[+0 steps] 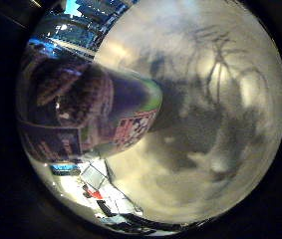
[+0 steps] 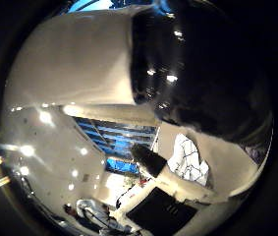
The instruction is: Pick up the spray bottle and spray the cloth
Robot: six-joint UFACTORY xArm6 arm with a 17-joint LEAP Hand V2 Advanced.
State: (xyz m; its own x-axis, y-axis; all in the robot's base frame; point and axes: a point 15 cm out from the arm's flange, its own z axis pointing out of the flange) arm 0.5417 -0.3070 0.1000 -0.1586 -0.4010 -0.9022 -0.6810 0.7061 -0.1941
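In the right little finger side palm view, the spray bottle [image 1: 81, 110] fills much of the picture, so it is close to my palm. It has a purple printed label with a green edge. Beyond it is a white surface [image 1: 225, 149] that carries the hand's branching shadow. In the right thumb side palm view, a dark glossy rounded shape [image 2: 193, 69] sits very near the palm; I cannot tell whether it belongs to the bottle or to my hand.
The right thumb side palm view looks out at a pale ceiling with bright lamps [image 2: 40, 118] and a room with windows [image 2: 129, 138] and furniture. Room furniture also shows past the white surface's edge [image 1: 101, 194] in the right little finger side palm view.
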